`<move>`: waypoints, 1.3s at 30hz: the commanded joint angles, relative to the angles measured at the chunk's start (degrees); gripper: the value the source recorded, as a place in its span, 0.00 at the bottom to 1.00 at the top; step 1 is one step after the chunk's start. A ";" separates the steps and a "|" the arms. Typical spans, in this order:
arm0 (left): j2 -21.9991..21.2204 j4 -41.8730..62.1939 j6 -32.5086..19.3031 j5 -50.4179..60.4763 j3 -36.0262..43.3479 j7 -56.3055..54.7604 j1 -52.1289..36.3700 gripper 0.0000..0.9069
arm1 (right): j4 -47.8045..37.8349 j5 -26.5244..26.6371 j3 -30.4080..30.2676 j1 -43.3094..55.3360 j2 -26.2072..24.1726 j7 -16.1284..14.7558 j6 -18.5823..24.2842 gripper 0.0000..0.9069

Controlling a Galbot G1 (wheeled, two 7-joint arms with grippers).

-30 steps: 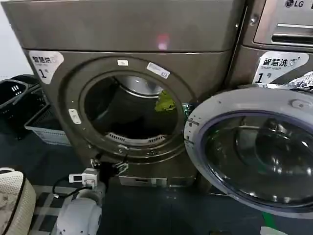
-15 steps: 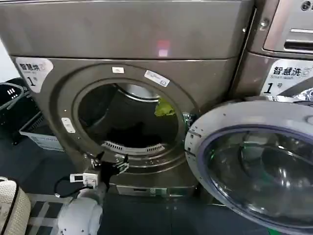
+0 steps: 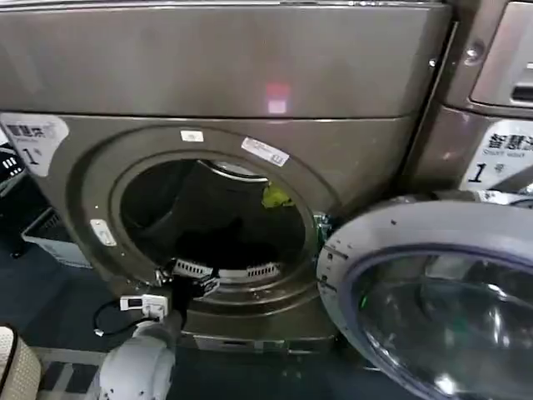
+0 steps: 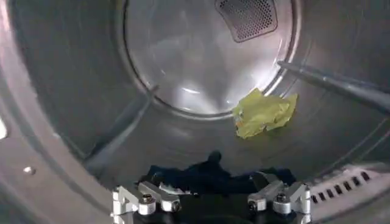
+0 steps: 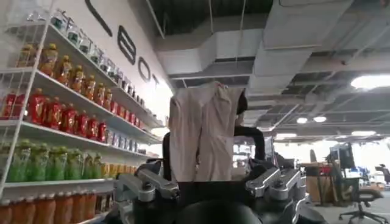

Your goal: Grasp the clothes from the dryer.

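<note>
- Sitting at the lower lip of the dryer point(image 3: 250, 75) porthole: left claw point(image 3: 185, 282), fingers point(image 4: 137, 199) spread wide, gripping nothing.
- Lying on the drum floor just beyond that claw: dark fabric point(image 4: 210, 173).
- Clinging farther back, on the drum's right wall near the rear plate: yellow-green cloth point(image 4: 263, 112).
- Standing swung open to the right: glass door point(image 3: 433, 308).
- Pointing away toward drink shelves point(image 5: 55, 115): right claw point(image 5: 210, 185), open and empty, a beige cloth point(image 5: 204, 137) hanging beyond it.
</note>
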 commanded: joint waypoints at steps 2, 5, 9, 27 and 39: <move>0.01 0.34 2.81 0.57 0.00 0.03 -0.09 1.00 | -0.04 -0.14 -0.03 -0.20 0.08 0.45 0.25 1.00; -0.16 1.11 2.81 2.15 0.17 -0.28 -0.70 1.00 | 0.04 -0.15 -0.05 -0.08 0.08 0.46 0.61 1.00; -0.38 2.86 -0.37 3.95 0.90 -0.60 -2.69 1.00 | 0.10 -0.16 -0.23 0.00 0.13 0.41 1.07 1.00; -0.69 21.01 -4.79 5.62 0.51 -0.40 -18.09 1.00 | 0.33 -0.20 -0.98 0.32 -0.06 0.37 1.32 1.00; 0.97 27.59 -18.75 51.38 -0.58 39.98 -27.53 1.00 | 0.81 -0.39 -2.04 0.92 -0.31 0.36 1.16 1.00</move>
